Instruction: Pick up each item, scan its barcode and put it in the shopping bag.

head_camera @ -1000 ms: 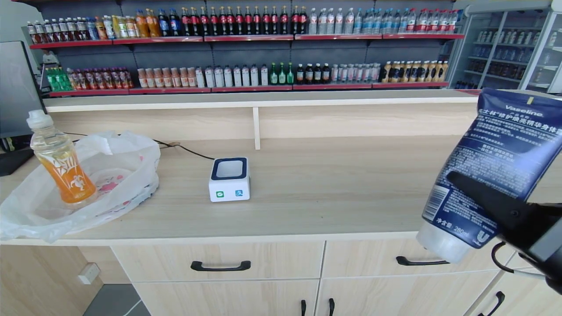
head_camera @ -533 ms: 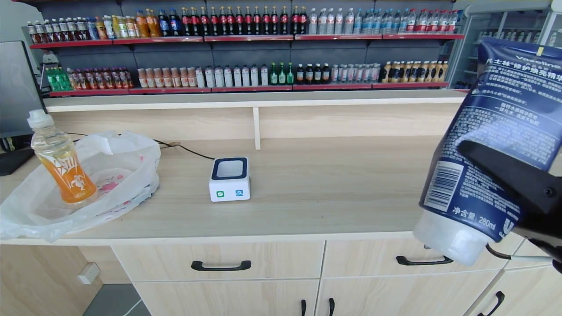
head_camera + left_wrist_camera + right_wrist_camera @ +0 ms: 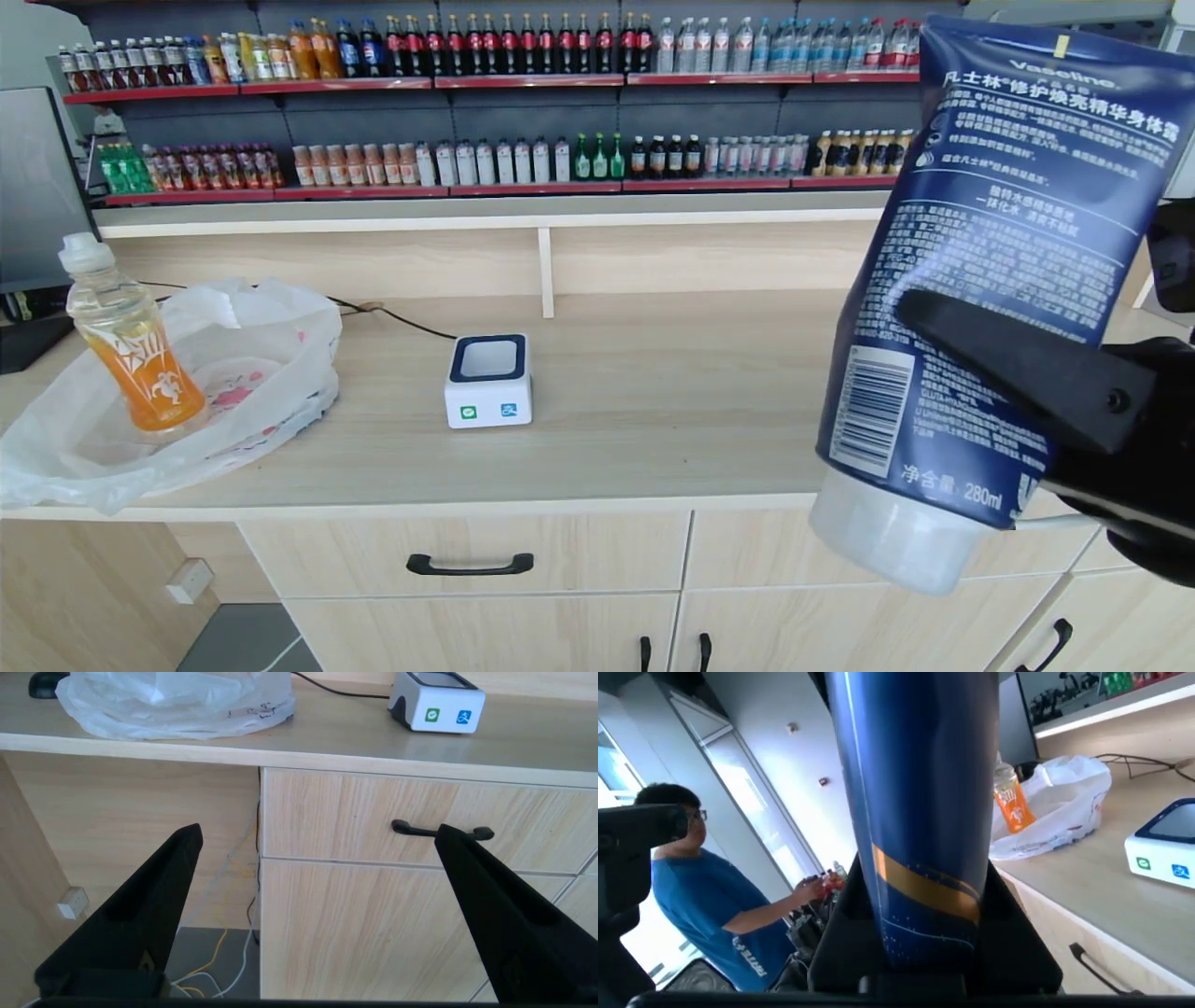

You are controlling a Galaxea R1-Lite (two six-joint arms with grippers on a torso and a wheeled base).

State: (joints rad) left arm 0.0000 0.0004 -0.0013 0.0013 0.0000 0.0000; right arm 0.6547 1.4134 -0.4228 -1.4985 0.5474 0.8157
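The right end effector [image 3: 920,924] grips a blue tube [image 3: 915,784] between its black fingers [image 3: 842,938], with a gold band across the tube just above the grip; past the tube, at about two o'clock, the desk [image 3: 1083,873] carries a white shopping bag [image 3: 1069,803]; an orange bottle [image 3: 1009,801] stands upright at the bag's nine o'clock side; a white scanner [image 3: 1169,849] sits at four o'clock from the bag, apart from it.
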